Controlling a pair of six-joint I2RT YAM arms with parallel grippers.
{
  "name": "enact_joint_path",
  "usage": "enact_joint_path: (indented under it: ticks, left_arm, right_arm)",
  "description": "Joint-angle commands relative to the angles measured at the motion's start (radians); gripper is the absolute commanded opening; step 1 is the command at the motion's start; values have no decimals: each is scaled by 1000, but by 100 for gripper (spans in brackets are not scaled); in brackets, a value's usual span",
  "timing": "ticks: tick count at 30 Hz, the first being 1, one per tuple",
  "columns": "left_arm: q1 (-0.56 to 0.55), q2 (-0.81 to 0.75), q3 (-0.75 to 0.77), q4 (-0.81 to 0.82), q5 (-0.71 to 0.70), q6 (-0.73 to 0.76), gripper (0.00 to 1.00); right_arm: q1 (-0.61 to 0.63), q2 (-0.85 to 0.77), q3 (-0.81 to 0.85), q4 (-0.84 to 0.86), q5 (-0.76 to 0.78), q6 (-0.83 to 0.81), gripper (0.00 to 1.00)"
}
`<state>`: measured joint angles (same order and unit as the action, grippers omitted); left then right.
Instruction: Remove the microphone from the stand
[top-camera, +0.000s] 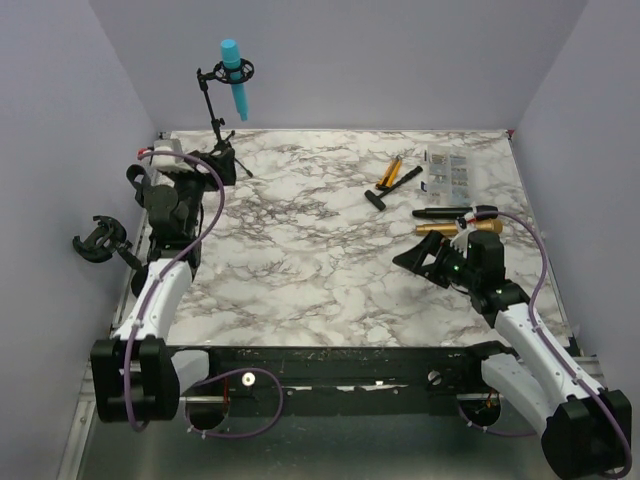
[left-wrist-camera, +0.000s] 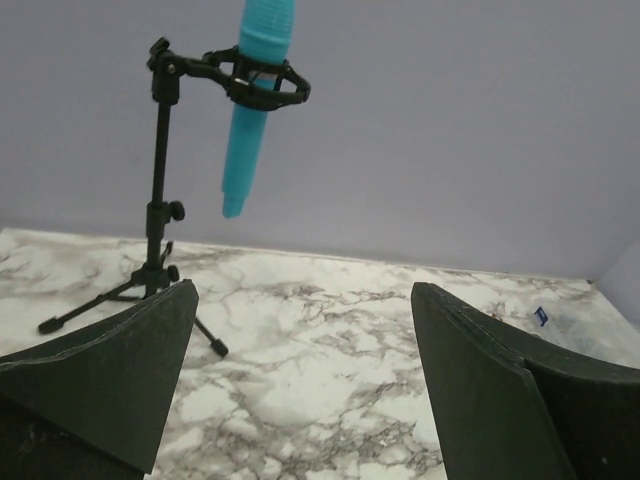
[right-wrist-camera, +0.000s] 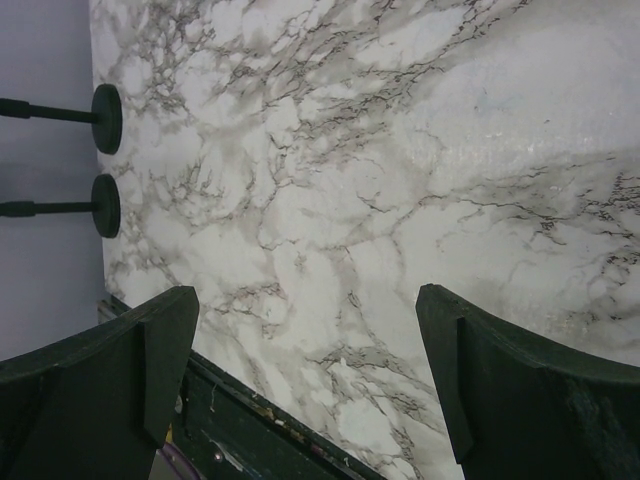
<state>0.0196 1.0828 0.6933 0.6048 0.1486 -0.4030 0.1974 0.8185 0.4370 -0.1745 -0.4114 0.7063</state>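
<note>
A turquoise microphone (top-camera: 236, 77) hangs tilted in the black clip of a small tripod stand (top-camera: 213, 112) at the table's far left corner. In the left wrist view the microphone (left-wrist-camera: 252, 110) and the stand (left-wrist-camera: 160, 190) are ahead and to the left. My left gripper (top-camera: 222, 163) is open and empty, raised high near the stand; it also shows in its wrist view (left-wrist-camera: 303, 300). My right gripper (top-camera: 425, 257) is open and empty over the right half of the table, facing left; its wrist view (right-wrist-camera: 306, 300) shows bare marble.
On the marble table (top-camera: 300, 250) at the back right lie a black-and-yellow tool (top-camera: 390, 180), a clear packet (top-camera: 446, 172), a black microphone (top-camera: 445, 212) and a gold one (top-camera: 450, 228). A black clamp (top-camera: 100, 240) sticks out at the left edge. Two round black feet (right-wrist-camera: 105, 160) show left.
</note>
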Motion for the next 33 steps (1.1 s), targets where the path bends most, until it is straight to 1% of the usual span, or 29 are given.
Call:
enact_joint_path:
  ticks: [1,4,9,12,14,18,22,25,28,31,33]
  left_arm:
    - [49,211,154,191,181,-65,92]
    - [92,353,260,220,249,-84,92]
    - [131,585,411,308,282,-131,91]
    - [148,717,504,366,338,-153,90]
    - [158,796,575,369,376,-155,89]
    - [189,922,701,365,410,-182,88]
    - [191,1030,847,288,429,-171,87]
    - [176,1124,964,262,441,-167,87]
    - [168,1182,1041,219,409,-163,87]
    - [155,1201,1057,222,334,-131,87]
    - [140,1199,1057,216,279,-79,87]
  right_arm:
    - [7,4,13,7,3,-11,100]
    - [7,1,32,-13,13,-23,100]
    - [7,16,76,-69,36,-52,100]
    - [7,3,94,-102,65,-68,100]
    - [6,-20,91,-103,91,-66,100]
    - [6,-70,73,-94,135,-45,100]
    - [7,-125,46,-76,190,-10,100]
    - [6,-143,46,-75,235,-9,100]
    - [7,-134,84,-106,266,-26,100]
    - [6,-133,111,-139,296,-31,100]
    - [6,-136,108,-140,313,-24,100]
